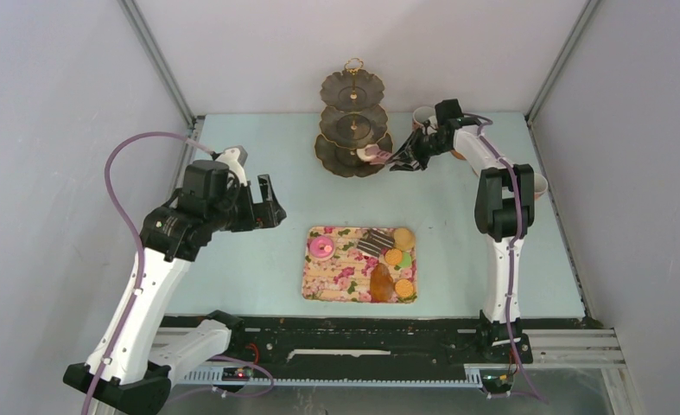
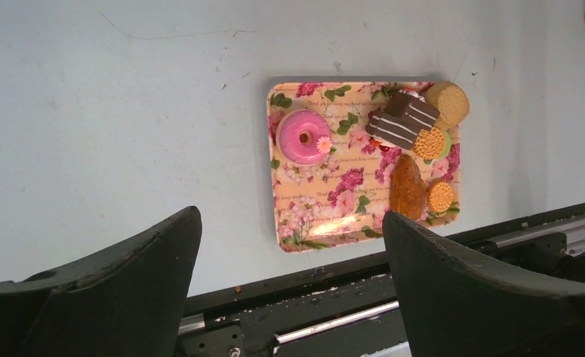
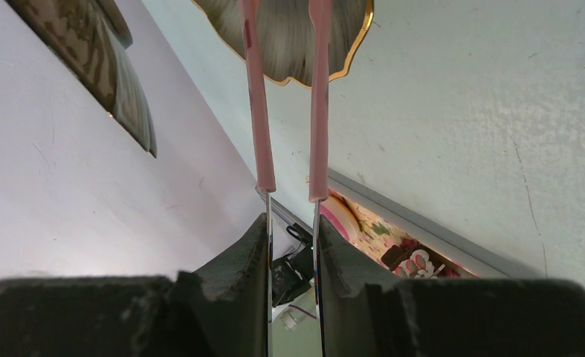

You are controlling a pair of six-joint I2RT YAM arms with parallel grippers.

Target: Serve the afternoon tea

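The tongs (image 3: 320,111) are clamped in the right end effector (image 3: 293,234), a pale pastry (image 1: 372,154) at their tips over the stand (image 1: 327,157); it should be set flat before release. The left end effector (image 1: 271,203) is spread wide, left of the tray (image 1: 336,281).

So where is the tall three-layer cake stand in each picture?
Top external: the cake stand is at the far middle of the table, beyond the floral tray.
Left wrist: not in it; the floral tray shows instead.
Right wrist: one scalloped, gold-rimmed plate of it sits at the top edge, behind the pink tongs.
Shared landmark: the floral tray, which also peeks in at the lower right of the right wrist view.
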